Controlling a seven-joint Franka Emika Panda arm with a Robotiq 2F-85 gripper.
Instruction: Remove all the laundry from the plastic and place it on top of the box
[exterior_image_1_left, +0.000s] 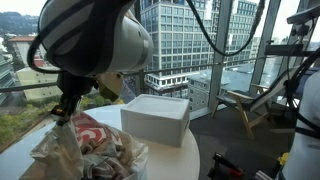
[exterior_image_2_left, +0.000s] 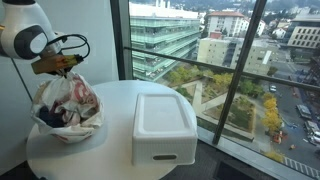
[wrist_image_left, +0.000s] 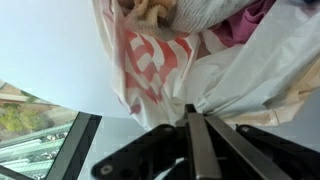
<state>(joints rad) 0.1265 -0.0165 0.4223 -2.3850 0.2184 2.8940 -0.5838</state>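
1. The plastic bag (exterior_image_2_left: 82, 98) sits on the round table (exterior_image_2_left: 115, 90), near the white box (exterior_image_2_left: 165, 125); the laundry (wrist_image_left: 248, 22) lies inside the bag, and none is on the box lid.
2. The gripper (wrist_image_left: 196, 110) has its fingers drawn narrow at the top of the bag; the wrist view suggests they pinch a gathered fold of the film, not the clothes.
3. In my judgement the cloth is soft, light and limp, so it will drape and may drag the bag along; the film is thin and slippery. The better hold is a bunched fold of fabric at the mouth.
4. The number of garments cannot be told; the arm covers part of the bag in an exterior view; the wrist view cuts off the mouth, so whether cloth is caught with the film is unclear.
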